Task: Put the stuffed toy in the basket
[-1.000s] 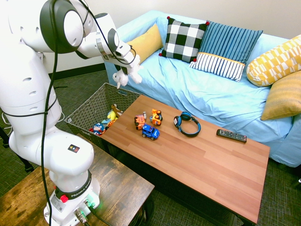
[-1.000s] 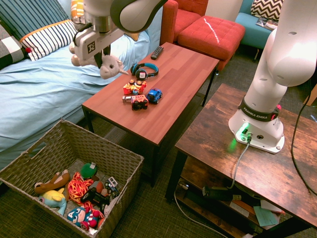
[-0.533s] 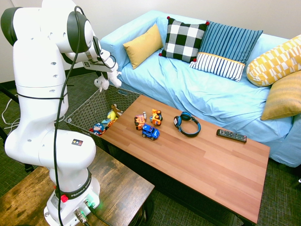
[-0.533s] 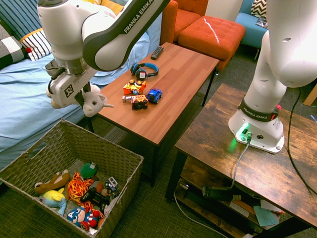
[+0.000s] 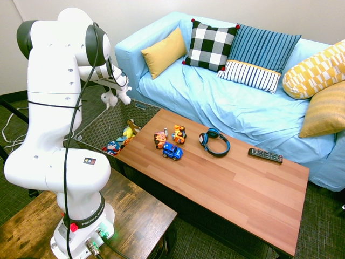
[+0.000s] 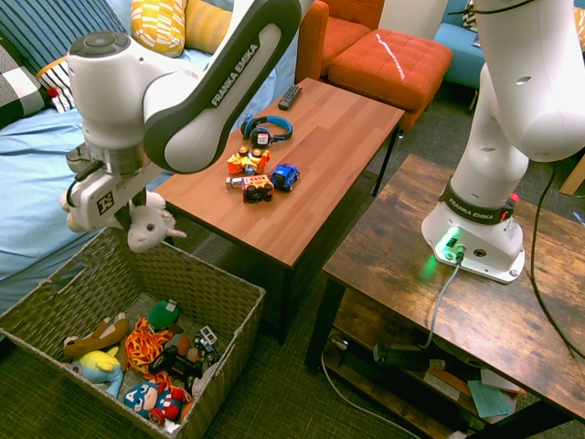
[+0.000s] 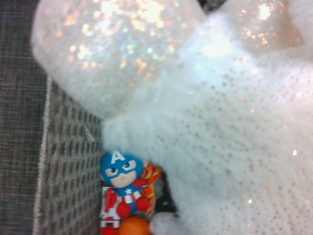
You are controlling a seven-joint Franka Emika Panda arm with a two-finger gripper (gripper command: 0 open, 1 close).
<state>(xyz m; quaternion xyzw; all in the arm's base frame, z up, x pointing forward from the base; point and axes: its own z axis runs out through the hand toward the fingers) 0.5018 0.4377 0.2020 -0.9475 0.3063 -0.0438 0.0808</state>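
Observation:
The fluffy white stuffed toy (image 6: 146, 227) hangs in the air from my gripper (image 6: 128, 208), which is shut on it. It dangles just above the far rim of the large woven grey basket (image 6: 210, 283), over the basket's inside. From the other side the stuffed toy (image 5: 111, 97) shows white beside the arm, above the basket (image 5: 99, 127). White fur of the stuffed toy (image 7: 234, 147) fills most of the wrist view, with the basket's wall (image 7: 68, 176) and floor below it.
Several plush figures (image 6: 151, 361) lie in the basket, one blue-masked (image 7: 120, 171). On the wooden coffee table (image 6: 311, 155) are small toy cars (image 6: 258, 174), blue headphones (image 6: 265, 130) and a remote (image 6: 290, 95). A blue sofa (image 5: 226, 102) stands behind the basket.
The arm has swung the stuffed toy away from above the coffee table's end and down, so that it now hangs over the basket. The gripper stayed shut on it.

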